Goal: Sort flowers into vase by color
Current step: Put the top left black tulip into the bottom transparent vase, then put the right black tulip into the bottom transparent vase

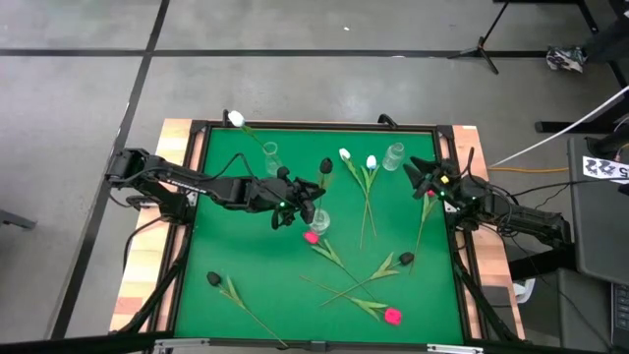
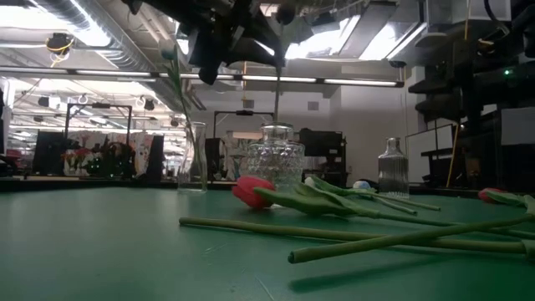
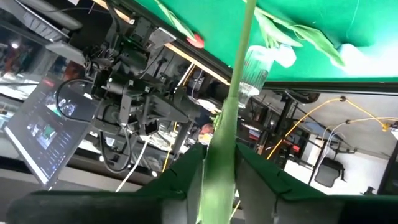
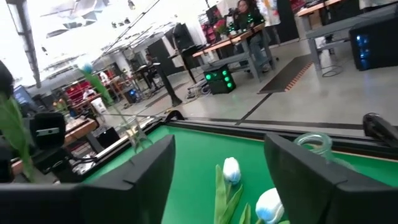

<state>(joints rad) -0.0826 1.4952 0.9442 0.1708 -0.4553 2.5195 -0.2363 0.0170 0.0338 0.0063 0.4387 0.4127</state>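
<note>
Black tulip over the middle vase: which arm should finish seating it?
Left. The left gripper has the black tulip's stem between its fingers, right beside the middle vase. The right gripper is open at the mat's right edge, holding nothing.

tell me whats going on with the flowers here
The left gripper holds a black tulip by its stem over the middle glass vase. The right gripper hangs open at the table's right edge. One white tulip already stands in a vase; other tulips lie on the green mat.
</note>
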